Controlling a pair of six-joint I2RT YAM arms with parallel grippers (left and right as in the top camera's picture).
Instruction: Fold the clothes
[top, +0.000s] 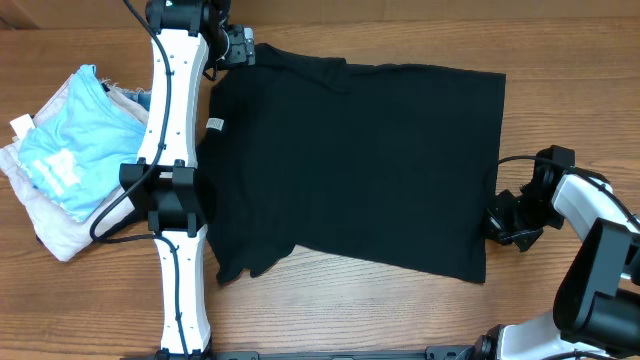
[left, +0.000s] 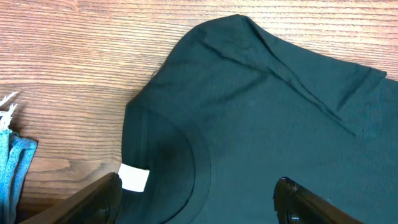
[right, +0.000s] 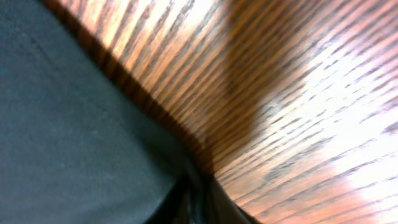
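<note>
Dark fingertips (left: 102, 198) of the left gripper (left: 198, 202) stand wide apart and hold nothing. They are poised over the collar (left: 202, 163) of the black T-shirt (left: 273, 106), with the white neck tag (left: 134, 178) just beside one finger. The right gripper (top: 512, 222) sits low at the shirt's hem edge. Its wrist view is blurred, with dark shapes meeting where cloth and wood join, so I cannot tell whether it pinches the fabric or only rests against it.

Outward from both, the shirt lies spread nearly flat on the wooden table (top: 400, 310), collar toward the left arm and hem toward the right, with one sleeve creased over near the far corner. A pile of pale blue and pink garments (top: 60, 160) lies apart, beyond the left arm.

The shirt looks thin, light and limp. It will likely sag from any single hold and drag a little on the wood. Pinching both layers at a shoulder seam and a hem corner seems the best grip.
</note>
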